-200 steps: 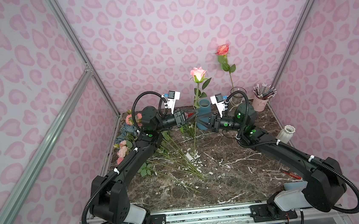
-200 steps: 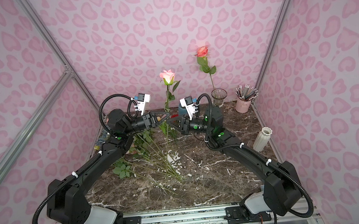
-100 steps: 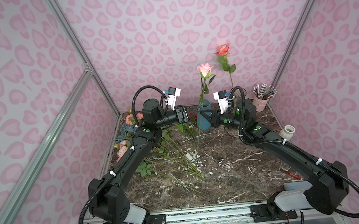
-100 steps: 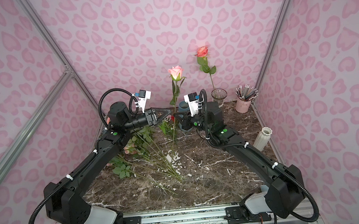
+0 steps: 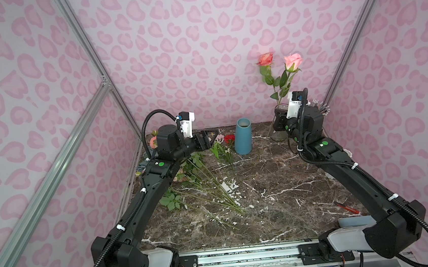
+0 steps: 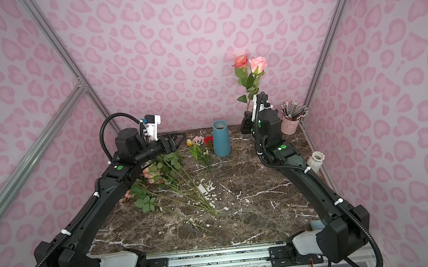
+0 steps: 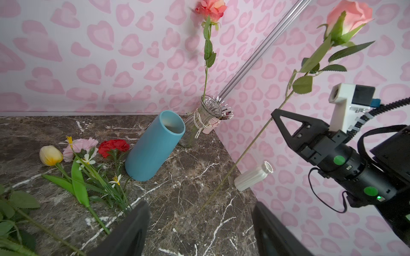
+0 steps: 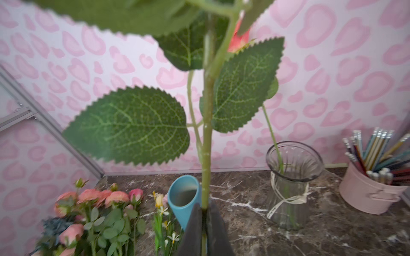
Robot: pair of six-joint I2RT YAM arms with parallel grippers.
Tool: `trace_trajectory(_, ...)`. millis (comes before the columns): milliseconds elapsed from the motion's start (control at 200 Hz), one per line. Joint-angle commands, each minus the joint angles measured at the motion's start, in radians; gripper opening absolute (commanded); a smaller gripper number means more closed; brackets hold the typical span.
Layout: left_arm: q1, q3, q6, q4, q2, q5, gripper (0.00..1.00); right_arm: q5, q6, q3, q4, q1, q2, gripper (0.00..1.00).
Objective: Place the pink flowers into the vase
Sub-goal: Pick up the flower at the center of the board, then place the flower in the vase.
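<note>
My right gripper (image 5: 275,120) (image 8: 205,212) is shut on the green stem (image 8: 206,155) of a pink rose (image 5: 293,61) (image 7: 348,16), held upright in the air at the back right. Its lower stem end hangs free, outside the glass vase (image 8: 290,184) (image 7: 206,124) beside it. A salmon rose (image 5: 264,59) stands in that vase. More pink flowers (image 6: 150,172) (image 8: 93,199) lie piled at the back left. My left gripper (image 5: 214,138) (image 7: 199,221) hovers open over them, with nothing between its fingers.
An empty blue vase (image 5: 244,139) (image 7: 155,146) stands mid-back. A red carnation (image 7: 114,147) and a yellow tulip (image 7: 51,155) lie beside it. A pink pencil cup (image 6: 290,126) and a small white vase (image 6: 315,161) sit along the right wall. Long stems (image 5: 212,192) fan across the marble table (image 5: 279,194).
My left gripper opened and let go of the rose stem, then drew back left. The right arm carried the rose from beside the blue vase over to the glass vase.
</note>
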Motion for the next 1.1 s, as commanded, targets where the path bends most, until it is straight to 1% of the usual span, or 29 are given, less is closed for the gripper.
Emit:
trace_trajectory(0, 0.008, -0.008, 0.021, 0.02, -0.003, -0.028, 0.76, 0.243, -0.069, 0.017, 0.139, -0.002, -0.006, 0.0)
trace_trajectory(125, 0.014, -0.02, 0.011, 0.038, 0.0, -0.002, 0.76, 0.391, -0.125, -0.019, 0.303, -0.004, -0.011, 0.0)
trace_trajectory(230, 0.018, -0.026, 0.006, 0.047, 0.003, 0.014, 0.76, 0.473, -0.142, -0.062, 0.452, -0.021, -0.009, 0.0)
trace_trajectory(275, 0.02, -0.03, 0.003, 0.056, 0.005, 0.023, 0.76, 0.487, -0.135, -0.082, 0.508, -0.034, -0.011, 0.0)
trace_trajectory(320, 0.019, -0.032, 0.0, 0.06, 0.006, 0.032, 0.76, 0.528, -0.128, -0.109, 0.573, -0.04, -0.017, 0.0)
trace_trajectory(425, 0.022, -0.039, -0.007, 0.073, 0.011, 0.047, 0.76, 0.57, -0.108, -0.18, 0.716, -0.053, -0.03, 0.0)
trace_trajectory(540, 0.021, -0.044, -0.015, 0.087, 0.019, 0.065, 0.76, 0.586, -0.074, -0.249, 0.856, -0.066, -0.044, 0.0)
trace_trajectory(720, 0.021, -0.054, -0.034, 0.114, 0.031, 0.098, 0.75, 0.622, -0.02, -0.325, 1.033, -0.086, -0.053, 0.0)
trace_trajectory(795, 0.021, -0.056, -0.037, 0.117, 0.034, 0.103, 0.75, 0.663, -0.034, -0.345, 1.121, -0.084, -0.047, 0.0)
trace_trajectory(850, 0.021, -0.056, -0.036, 0.118, 0.034, 0.105, 0.75, 0.686, -0.072, -0.353, 1.19, -0.086, -0.031, 0.0)
trace_trajectory(980, 0.021, -0.059, -0.039, 0.123, 0.039, 0.117, 0.75, 0.702, -0.129, -0.36, 1.309, -0.087, -0.001, 0.0)
trace_trajectory(1095, 0.021, -0.057, -0.041, 0.128, 0.049, 0.126, 0.75, 0.724, -0.163, -0.354, 1.371, -0.087, 0.033, 0.0)
